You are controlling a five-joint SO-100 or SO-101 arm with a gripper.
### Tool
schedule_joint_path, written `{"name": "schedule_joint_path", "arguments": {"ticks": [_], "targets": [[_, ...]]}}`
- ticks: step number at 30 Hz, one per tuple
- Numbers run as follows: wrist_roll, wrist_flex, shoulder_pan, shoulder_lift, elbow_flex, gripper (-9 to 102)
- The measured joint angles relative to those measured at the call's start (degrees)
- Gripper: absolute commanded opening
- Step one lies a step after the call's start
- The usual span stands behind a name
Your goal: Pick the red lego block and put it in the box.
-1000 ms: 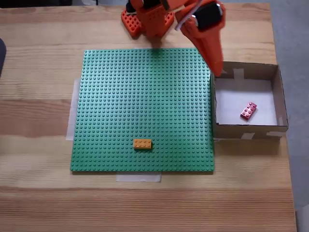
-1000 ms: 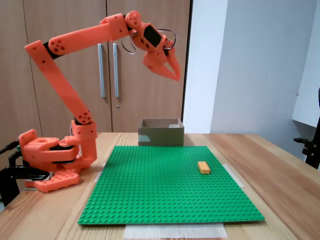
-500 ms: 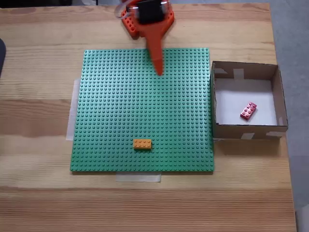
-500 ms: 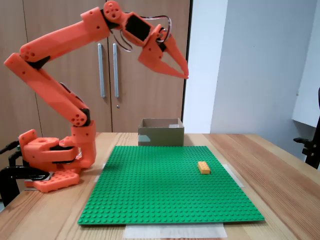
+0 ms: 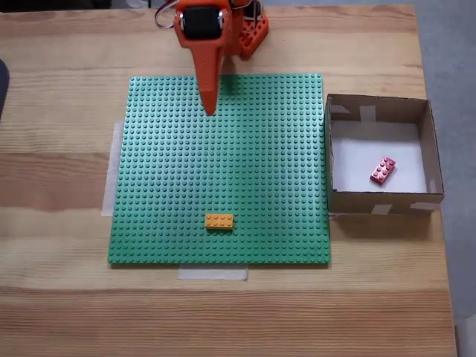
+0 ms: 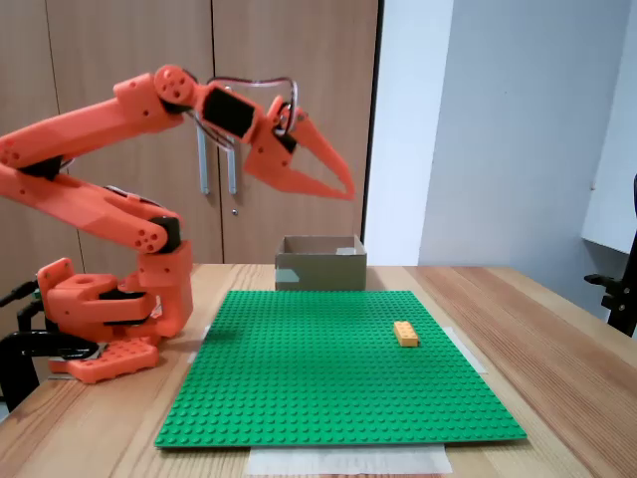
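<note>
Small red plastic lego brick (image 5: 383,169) lies inside the shallow brown cardboard box (image 5: 381,207).
Orange claw (image 6: 345,189), nearly closed and empty, should fold home clear of it.

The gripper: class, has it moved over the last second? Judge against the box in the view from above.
Yes. The gripper has swung left, away from the box, and now hangs over the green baseplate.

A pale wooden desk (image 5: 59,312) with visible grain and plank seams fills the top-down fixed view. In the side-on fixed view, brown wooden cabinet doors (image 6: 129,60) with slim metal handles (image 6: 231,169) stand behind it. To their right runs a white wall (image 6: 518,119), evenly lit. A dark chair edge (image 6: 622,294) shows at far right.
</note>
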Motion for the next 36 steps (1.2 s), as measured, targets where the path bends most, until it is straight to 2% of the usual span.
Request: {"name": "schedule_joint_path", "arguments": {"ticks": [22,26,36], "targets": [[-4.2,-9.5,2.8,19.3,38.9,-1],[-4.5,-9.9,3.5,21.0,41.0,-1],[-4.0,-4.8,3.1,23.0,42.0,-1]]}}
